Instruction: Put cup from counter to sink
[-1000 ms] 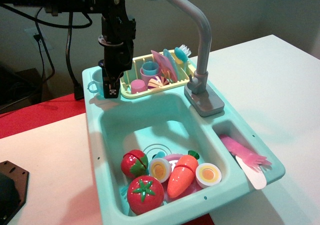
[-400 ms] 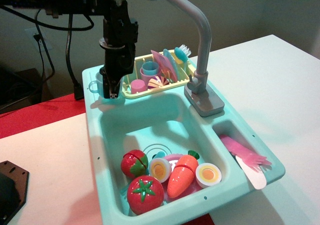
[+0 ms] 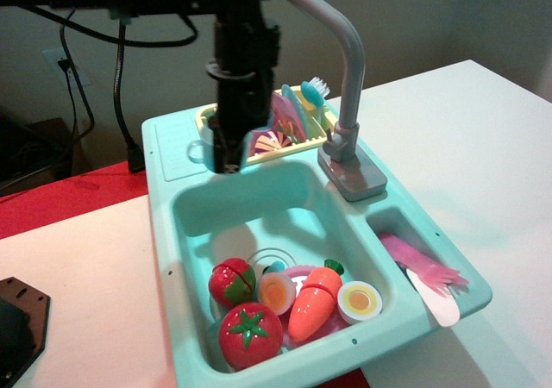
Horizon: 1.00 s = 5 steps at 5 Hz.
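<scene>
The pale aqua cup (image 3: 205, 153) hangs in my black gripper (image 3: 226, 159), with its loop handle sticking out to the left. The gripper is shut on the cup and holds it above the back left rim of the sink (image 3: 259, 209). Most of the cup's body is hidden behind the fingers. The counter (image 3: 172, 143), a flat aqua ledge with a ribbed panel, lies just left of the cup and nothing stands on it.
Toy food fills the sink's front: tomato (image 3: 250, 334), strawberry (image 3: 231, 283), carrot (image 3: 312, 302), two egg halves. A grey faucet (image 3: 345, 86) stands to the right, a yellow dish rack (image 3: 289, 125) behind. Pink cutlery (image 3: 423, 272) lies in the side compartment.
The gripper has moved right from over the counter to the sink's back left rim, carrying the cup off the ledge with it.
</scene>
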Motion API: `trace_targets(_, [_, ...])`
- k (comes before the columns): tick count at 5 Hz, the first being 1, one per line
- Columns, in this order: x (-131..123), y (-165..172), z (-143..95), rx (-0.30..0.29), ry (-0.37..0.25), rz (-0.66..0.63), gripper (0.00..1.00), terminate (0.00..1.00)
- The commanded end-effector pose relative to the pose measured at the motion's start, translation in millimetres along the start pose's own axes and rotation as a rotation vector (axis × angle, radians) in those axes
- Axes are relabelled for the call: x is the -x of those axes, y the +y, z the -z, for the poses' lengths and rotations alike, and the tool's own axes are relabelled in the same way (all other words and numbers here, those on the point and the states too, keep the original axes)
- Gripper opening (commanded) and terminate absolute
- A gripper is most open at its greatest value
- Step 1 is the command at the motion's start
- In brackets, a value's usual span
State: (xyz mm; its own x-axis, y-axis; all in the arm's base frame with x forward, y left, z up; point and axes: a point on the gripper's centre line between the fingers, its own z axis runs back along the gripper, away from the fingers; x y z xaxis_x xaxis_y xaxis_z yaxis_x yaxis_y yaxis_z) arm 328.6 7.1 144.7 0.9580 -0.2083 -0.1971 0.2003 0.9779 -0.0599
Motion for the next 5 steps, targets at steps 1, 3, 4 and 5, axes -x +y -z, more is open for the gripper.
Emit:
trace_targets(1, [-23.6, -22.7, -7.8, 0.017, -0.044, 0.035, 0.00, 0.00])
trace_targets(3, [-31.2, -33.0, 26.3, 0.044, -0.005, 0.043, 0.00, 0.00])
trace_targets(4, [-22.1, -23.8, 40.1, 0.029, 0.009, -0.003, 0.00, 0.00])
trace_targets(5, [-4.7, -14.6, 28.9, 0.046, -0.016, -0.041, 1.00, 1.00])
